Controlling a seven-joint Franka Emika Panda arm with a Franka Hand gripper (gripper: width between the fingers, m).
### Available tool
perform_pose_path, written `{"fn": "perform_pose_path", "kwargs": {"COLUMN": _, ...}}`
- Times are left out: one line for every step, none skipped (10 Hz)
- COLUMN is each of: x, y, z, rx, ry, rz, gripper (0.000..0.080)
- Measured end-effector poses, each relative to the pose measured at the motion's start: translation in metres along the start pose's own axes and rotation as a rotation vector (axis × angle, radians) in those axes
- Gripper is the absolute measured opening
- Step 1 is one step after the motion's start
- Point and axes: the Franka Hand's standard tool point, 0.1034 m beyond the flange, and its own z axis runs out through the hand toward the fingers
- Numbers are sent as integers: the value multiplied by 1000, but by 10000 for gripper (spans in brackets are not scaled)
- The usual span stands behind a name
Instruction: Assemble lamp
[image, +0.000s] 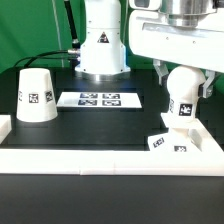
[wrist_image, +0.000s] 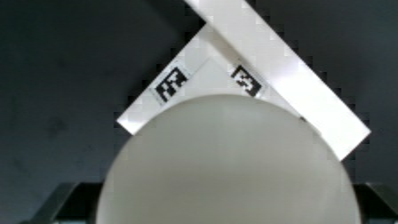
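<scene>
Bulb (wrist_image: 222, 160) is clamped in your pincer (image: 185, 80) right on the base (image: 170, 141) on the bench (image: 100, 125), shade (image: 38, 97) well apart; I'd let go, grip it afresh and turn it further, no rushing

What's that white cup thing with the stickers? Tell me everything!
That is the lamp shade: a smooth, plastic-looking white cone with its top cut off. It stands upright on the black table, wide end down, black-and-white square tags on its side. It sits at the exterior view's left, apart from the marker board. Only the table touches it.
</scene>
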Motion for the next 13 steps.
{"fn": "perform_pose_path", "kwargs": {"x": -1, "y": -1, "z": -1, "rx": 5, "ry": -5, "rz": 60, "gripper": 579}}
{"fn": "perform_pose_path", "kwargs": {"x": -1, "y": -1, "z": -1, "rx": 6, "ry": -5, "rz": 82, "gripper": 580}}
{"fn": "perform_pose_path", "kwargs": {"x": -1, "y": -1, "z": 0, "rx": 5, "ry": -5, "rz": 56, "gripper": 580}}
{"fn": "perform_pose_path", "kwargs": {"x": -1, "y": -1, "z": 0, "rx": 5, "ry": -5, "rz": 20, "gripper": 677}}
{"fn": "perform_pose_path", "kwargs": {"x": -2, "y": -1, "z": 0, "rx": 3, "ry": -5, "rz": -23, "gripper": 677}}
{"fn": "perform_pose_path", "kwargs": {"x": -3, "y": -1, "z": 0, "rx": 0, "ry": -5, "rz": -92, "gripper": 696}}
{"fn": "perform_pose_path", "kwargs": {"x": -4, "y": -2, "z": 0, "rx": -1, "ry": -6, "rz": -209, "gripper": 698}}
{"fn": "perform_pose_path", "kwargs": {"x": -7, "y": -1, "z": 1, "rx": -10, "ry": -14, "rz": -327, "gripper": 698}}
{"fn": "perform_pose_path", "kwargs": {"x": -6, "y": -1, "z": 1, "rx": -9, "ry": -14, "rz": -436, "gripper": 698}}
{"fn": "perform_pose_path", "kwargs": {"x": -5, "y": 0, "z": 1, "rx": -8, "ry": -15, "rz": -551, "gripper": 698}}
{"fn": "perform_pose_path", "kwargs": {"x": -3, "y": 1, "z": 1, "rx": -7, "ry": -16, "rz": -659, "gripper": 698}}
{"fn": "perform_pose_path", "kwargs": {"x": -3, "y": 1, "z": 1, "rx": -6, "ry": -16, "rz": -740, "gripper": 698}}
{"fn": "perform_pose_path", "kwargs": {"x": -3, "y": 1, "z": 0, "rx": -7, "ry": -15, "rz": -822, "gripper": 698}}
